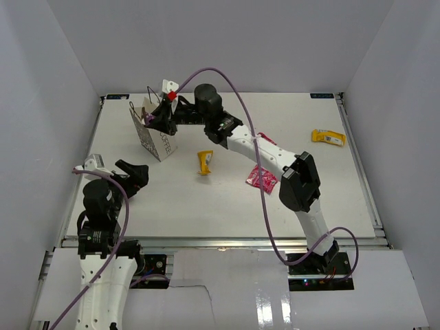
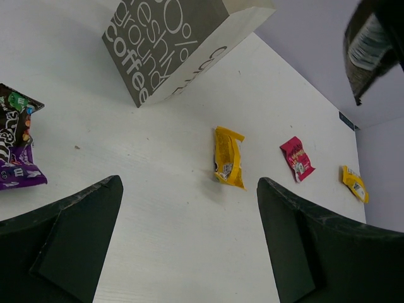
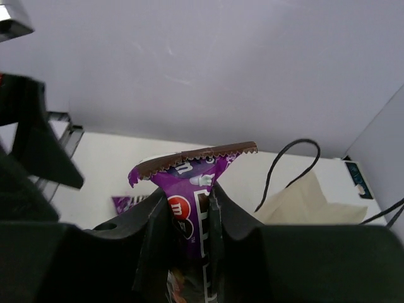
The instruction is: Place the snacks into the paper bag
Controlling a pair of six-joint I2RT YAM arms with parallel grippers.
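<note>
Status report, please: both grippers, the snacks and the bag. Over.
Left gripper open, empty. Right gripper opening around purple candy packet, at mouth of white paper bag. Two yellow packets, two red pouches on table. Bag's thin dark handle near packet.

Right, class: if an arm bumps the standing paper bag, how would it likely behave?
The paper bag probably tips or slides easily: it stands tall on a small base. Its thin paper looks crumpled at the mouth, so likely light and floppy.
</note>
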